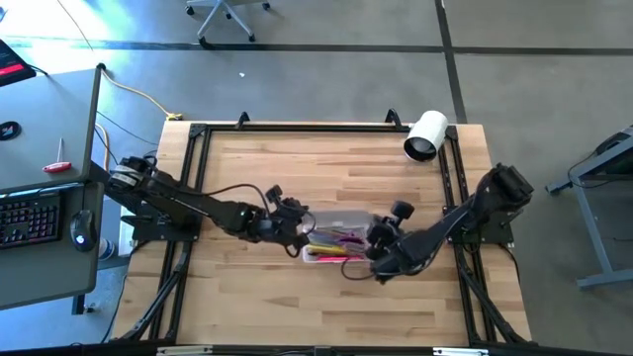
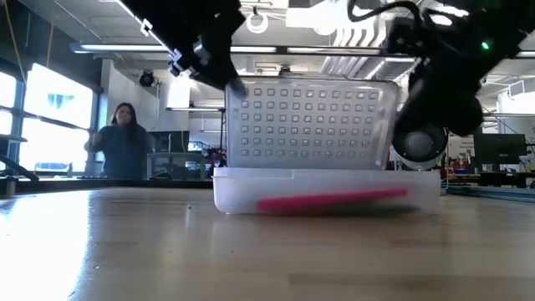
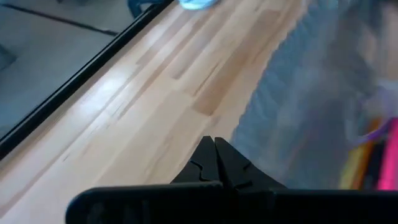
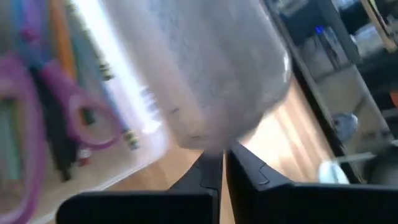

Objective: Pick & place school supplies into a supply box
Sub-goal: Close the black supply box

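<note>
The clear supply box sits mid-table with its ribbed lid standing up from the far side. Pens lie inside: a pink one, yellow and pink ones, and the purple-handled scissors. My left gripper is shut at the lid's left end. My right gripper is shut at the lid's right end, where its wrist covers the lid's corner. My left gripper has its shut tips beside the lid's left edge, coming from the table's left; whether they touch it I cannot tell. My right gripper meets the lid's right edge near a rounded corner with its shut fingertips, coming from the table's right. The lid stands upright on its hinge. Whether any of the lid lies between the fingers does not show.
A large white roll lies near the far right corner. Black frame rails run along the table's sides. Bare wood stretches along the near edge. A person stands beyond the table, and a desk with a keyboard is off to the left.
</note>
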Robot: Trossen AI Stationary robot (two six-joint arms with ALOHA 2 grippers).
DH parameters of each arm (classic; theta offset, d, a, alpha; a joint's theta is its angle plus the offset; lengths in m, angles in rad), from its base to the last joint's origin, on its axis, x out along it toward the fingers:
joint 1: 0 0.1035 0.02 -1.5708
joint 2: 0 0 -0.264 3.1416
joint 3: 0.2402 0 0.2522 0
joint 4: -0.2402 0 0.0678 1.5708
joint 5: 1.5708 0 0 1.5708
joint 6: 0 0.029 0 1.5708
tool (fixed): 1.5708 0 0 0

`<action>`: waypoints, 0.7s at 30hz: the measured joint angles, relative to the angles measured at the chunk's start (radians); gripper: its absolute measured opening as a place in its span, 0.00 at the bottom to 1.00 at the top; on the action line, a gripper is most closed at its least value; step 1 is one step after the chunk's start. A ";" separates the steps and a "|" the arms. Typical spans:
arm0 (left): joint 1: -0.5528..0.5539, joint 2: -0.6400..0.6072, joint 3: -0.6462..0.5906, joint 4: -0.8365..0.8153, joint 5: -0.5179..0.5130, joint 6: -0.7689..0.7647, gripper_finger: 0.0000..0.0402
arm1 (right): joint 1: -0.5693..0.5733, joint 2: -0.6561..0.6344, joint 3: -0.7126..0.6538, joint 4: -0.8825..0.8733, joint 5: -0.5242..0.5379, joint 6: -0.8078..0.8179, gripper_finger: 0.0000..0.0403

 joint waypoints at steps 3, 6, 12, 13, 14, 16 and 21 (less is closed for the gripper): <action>-0.019 0.000 0.001 0.031 0.004 0.021 0.02 | 0.041 -0.002 -0.067 0.112 -0.001 -0.062 0.00; -0.039 0.000 0.000 0.063 0.005 0.053 0.02 | 0.081 -0.022 -0.107 0.214 0.004 -0.115 0.00; -0.049 0.008 -0.002 0.059 0.018 0.045 0.02 | 0.129 -0.098 -0.125 0.217 -0.018 -0.157 0.00; -0.048 0.008 -0.002 0.059 0.020 0.045 0.02 | 0.134 -0.116 -0.126 0.217 -0.026 -0.160 0.00; -0.048 0.008 -0.002 0.059 0.026 0.045 0.02 | 0.139 -0.134 -0.126 0.219 -0.031 -0.172 0.00; -0.049 0.008 -0.002 0.070 0.039 0.045 0.02 | 0.146 -0.172 -0.126 0.230 -0.053 -0.192 0.00; -0.049 0.014 -0.002 0.113 0.272 0.050 0.02 | 0.125 -0.232 -0.136 0.393 -0.204 -0.285 0.00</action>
